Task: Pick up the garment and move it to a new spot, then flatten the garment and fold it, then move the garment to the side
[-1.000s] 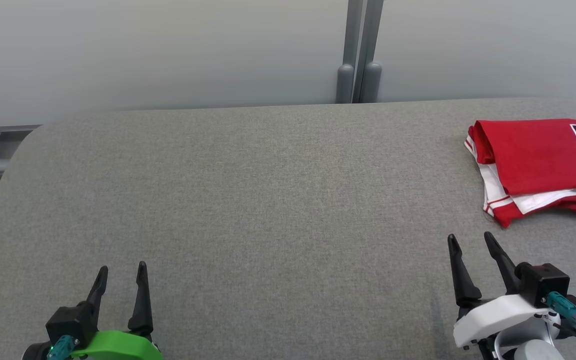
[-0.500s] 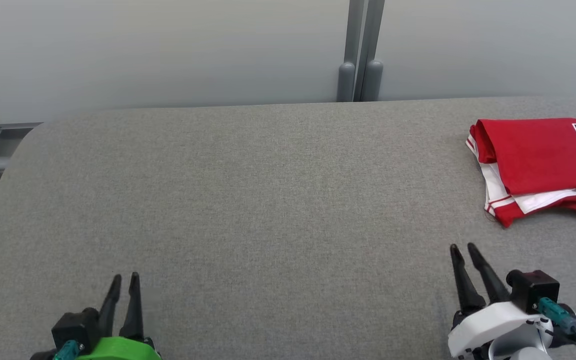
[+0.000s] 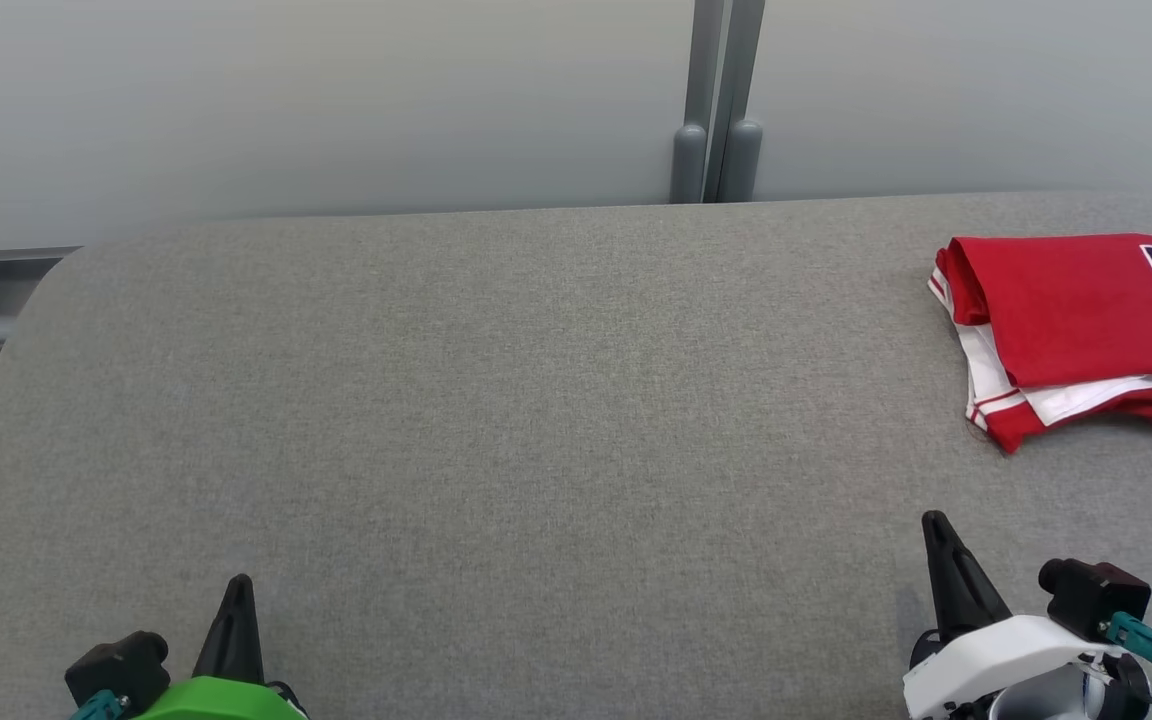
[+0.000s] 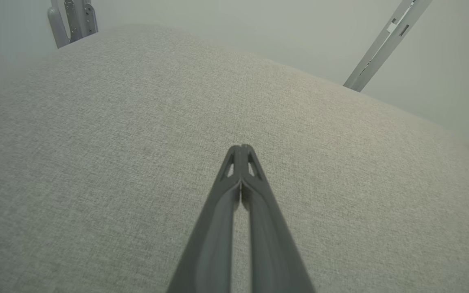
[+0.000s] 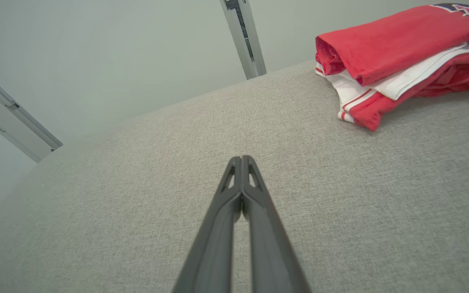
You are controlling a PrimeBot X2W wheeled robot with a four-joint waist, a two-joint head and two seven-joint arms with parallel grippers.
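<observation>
Grey fabric surface (image 3: 496, 400); pale wall (image 3: 336, 100) behind; folded garment (image 3: 1076, 330) far right.

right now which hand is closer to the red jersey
The right hand, on the white mount: the red jersey lies just beyond it, while the left hand, on the green mount, is far off at the other side.

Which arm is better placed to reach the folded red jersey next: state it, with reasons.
Probably right. The right gripper, shut, sits near the red jersey at the right end of the grey cushion; the left gripper, also shut, is far across it.
</observation>
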